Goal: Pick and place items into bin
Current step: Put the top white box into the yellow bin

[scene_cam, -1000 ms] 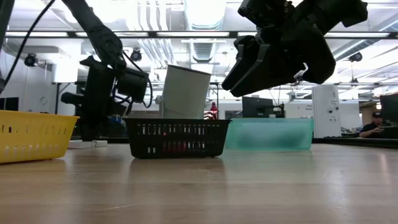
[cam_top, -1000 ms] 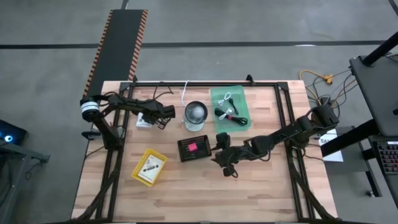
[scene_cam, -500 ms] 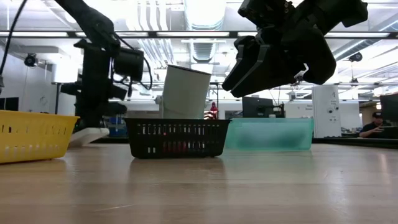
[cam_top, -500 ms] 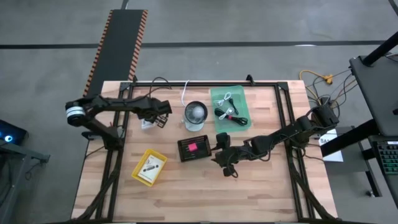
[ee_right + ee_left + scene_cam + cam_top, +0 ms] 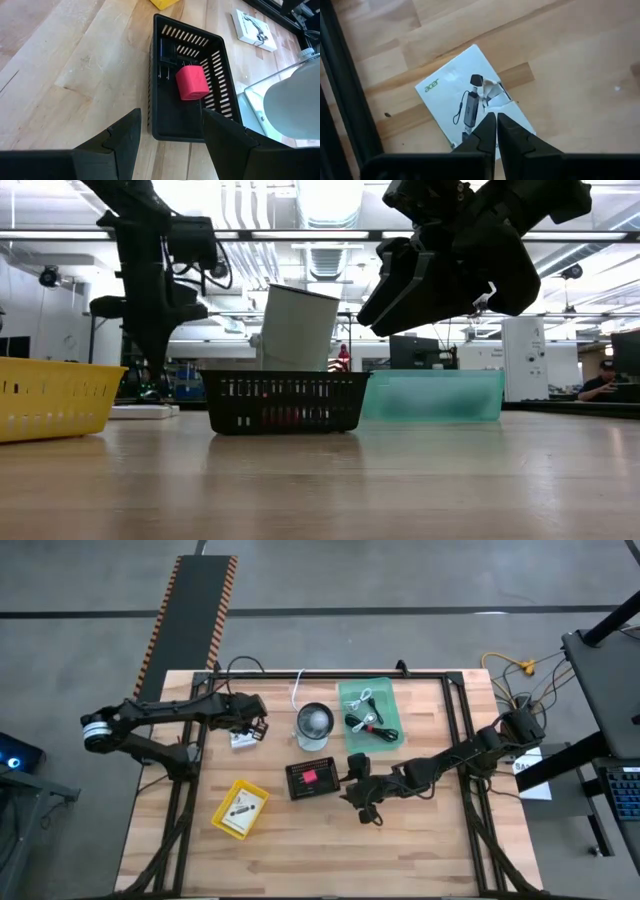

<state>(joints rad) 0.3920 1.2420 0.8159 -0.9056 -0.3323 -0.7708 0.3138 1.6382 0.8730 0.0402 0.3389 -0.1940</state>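
A white packet (image 5: 240, 738) printed with a dark adapter lies flat on the wood near the table's left rail, also clear in the left wrist view (image 5: 465, 100). My left gripper (image 5: 256, 729) stands shut just over its edge (image 5: 496, 119). My right gripper (image 5: 352, 792) hangs open above the table, just right of the black bin (image 5: 308, 778); the wrist view shows the bin (image 5: 165, 120) with a red cube (image 5: 191, 82) inside. A black cable with a red band (image 5: 370, 724) and a white cable (image 5: 362, 698) lie in the green bin (image 5: 390, 690). My left gripper points down at the white packet's edge near a torn spot (image 5: 491, 91). The fingers do not touch the packet. The packet lies flat on the table.
A yellow bin (image 5: 222, 820) with another white packet printed with a small dark item sits near the table's front left. The white lamp stands between the packet and the green bin. Black frame rails run along the table's left and right sides. Bare wood lies along the near edge.
My left arm has swung its elbow toward the table's left, and its gripper has risen. Half a second ago one end of the white packet was tipped up off the wood; now it lies flat again, shifted slightly toward the lamp. The right arm has kept still.
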